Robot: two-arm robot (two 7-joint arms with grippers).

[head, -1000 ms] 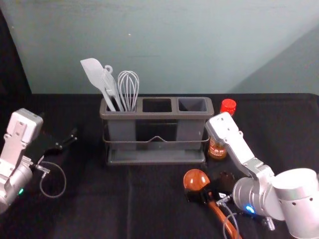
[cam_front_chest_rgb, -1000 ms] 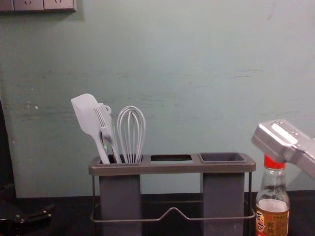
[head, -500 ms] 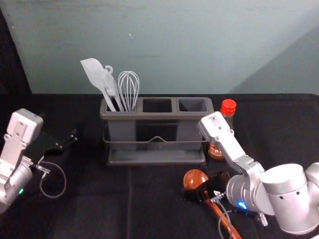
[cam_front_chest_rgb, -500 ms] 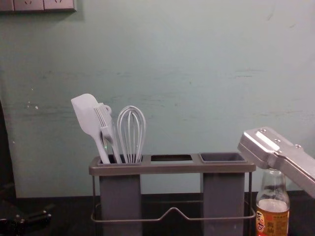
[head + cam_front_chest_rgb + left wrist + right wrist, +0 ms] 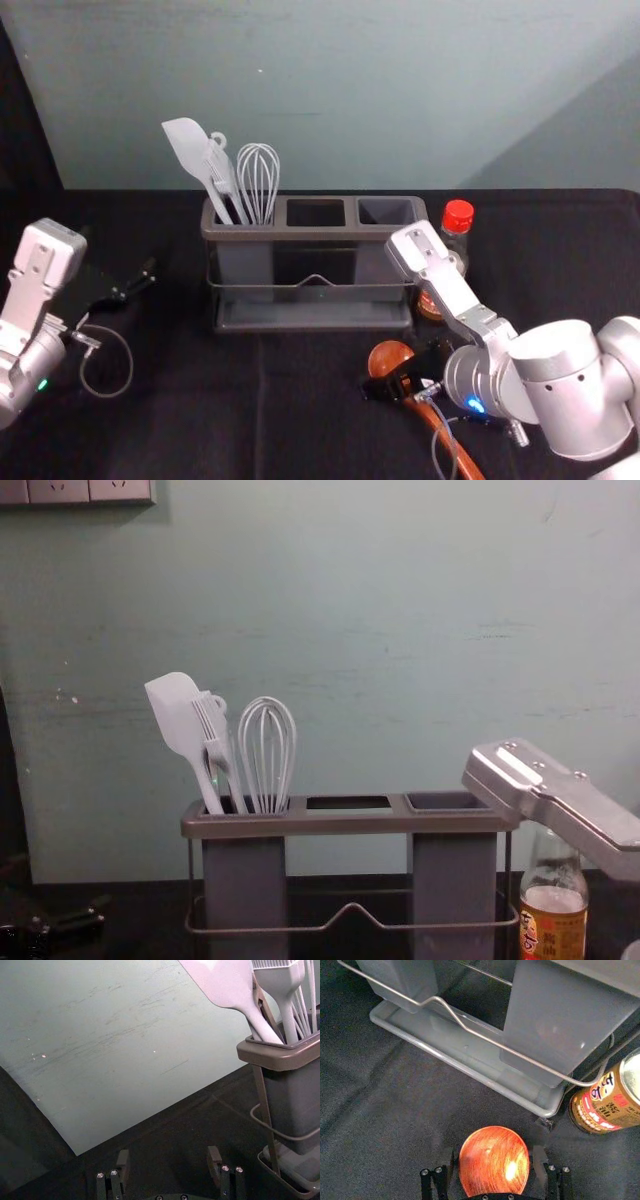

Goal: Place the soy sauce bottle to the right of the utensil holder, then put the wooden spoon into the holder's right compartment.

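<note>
Wooden spoon (image 5: 389,357): lying on the bench (image 5: 190,420), in front of the right part of the utensil holder (image 5: 310,233), bowl towards the holder and handle going towards the bench's near right corner. Right gripper (image 5: 404,366): placed low at the bowl end of the spoon, with fingers standing apart, one on each side of the bowl in the right wrist view; contact with the wood not possible to judge. Soy sauce bottle (image 5: 555,925): standing upright on the bench, just beside the holder's right end, on the side of the bench's far right corner, partly behind the silver part of the right arm. Left gripper (image 5: 117,250): near the bench's left edge, to the left of the holder, with fingers spread wide. Near the bench's far edge, in the holder's left compartment (image 5: 245,262): spatula (image 5: 188,145), brush (image 5: 220,168) and whisk (image 5: 258,180), all leaning or upright, heads up.
</note>
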